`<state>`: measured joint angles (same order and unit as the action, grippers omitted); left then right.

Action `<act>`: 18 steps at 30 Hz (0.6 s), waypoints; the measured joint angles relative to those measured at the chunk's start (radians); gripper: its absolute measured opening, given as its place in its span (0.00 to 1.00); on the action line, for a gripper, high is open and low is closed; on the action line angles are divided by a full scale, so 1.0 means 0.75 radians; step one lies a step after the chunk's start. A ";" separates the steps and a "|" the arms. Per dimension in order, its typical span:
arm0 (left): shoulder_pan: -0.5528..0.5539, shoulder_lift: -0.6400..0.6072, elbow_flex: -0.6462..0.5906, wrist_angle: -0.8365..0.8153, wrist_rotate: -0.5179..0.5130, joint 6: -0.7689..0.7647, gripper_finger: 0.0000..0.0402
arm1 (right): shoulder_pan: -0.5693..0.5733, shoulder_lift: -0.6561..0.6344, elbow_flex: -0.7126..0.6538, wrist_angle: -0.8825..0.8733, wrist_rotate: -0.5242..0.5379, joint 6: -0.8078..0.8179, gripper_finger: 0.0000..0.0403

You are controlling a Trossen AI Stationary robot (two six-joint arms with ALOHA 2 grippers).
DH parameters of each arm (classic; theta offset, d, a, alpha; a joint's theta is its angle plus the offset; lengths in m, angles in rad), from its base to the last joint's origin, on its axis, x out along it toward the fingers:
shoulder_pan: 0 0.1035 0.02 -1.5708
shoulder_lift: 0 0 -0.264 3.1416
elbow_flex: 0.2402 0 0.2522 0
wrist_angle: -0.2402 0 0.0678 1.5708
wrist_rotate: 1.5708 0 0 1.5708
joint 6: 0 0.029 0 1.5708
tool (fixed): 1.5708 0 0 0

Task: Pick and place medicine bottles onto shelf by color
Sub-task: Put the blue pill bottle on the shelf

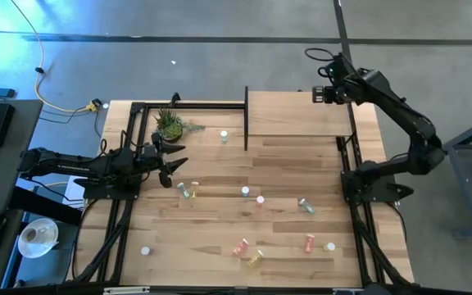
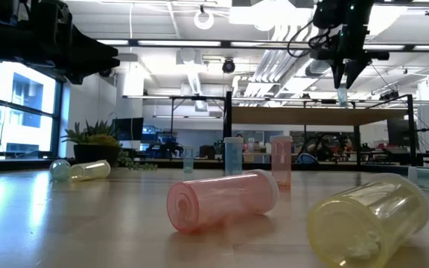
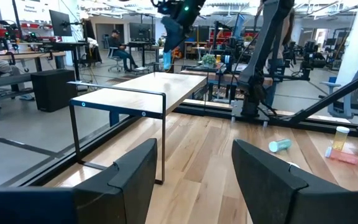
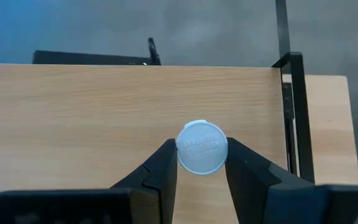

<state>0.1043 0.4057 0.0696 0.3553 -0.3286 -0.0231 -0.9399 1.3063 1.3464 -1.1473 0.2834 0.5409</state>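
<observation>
Left tool (image 1: 173, 161): open, holding nothing, waiting high over the table (image 1: 220, 254) by the plant (image 1: 170, 124). Little bottles (image 1: 244, 192) all over the table, some standing, some lying down: pink, yellow, white, green-blue. Probably light, hard, smooth, quick to roll; best pinched across the round side under the cap. Right tool (image 4: 201, 163): closed on a blue-green bottle (image 4: 202, 148), white cap up, above the shelf (image 1: 297, 115).
</observation>
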 joint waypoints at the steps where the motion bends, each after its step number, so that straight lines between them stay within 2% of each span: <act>1: -0.001 0.000 0.000 0.000 0.000 0.000 0.50 | -0.006 0.012 0.000 0.000 -0.003 0.000 0.26; 18: 0.000 0.000 0.000 -0.007 0.000 0.045 0.50 | -0.050 0.092 0.000 -0.010 0.001 -0.030 0.26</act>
<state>0.1040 0.4057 0.0696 0.3497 -0.3286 0.0109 -0.9771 1.3754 1.3464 -1.1545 0.2840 0.5182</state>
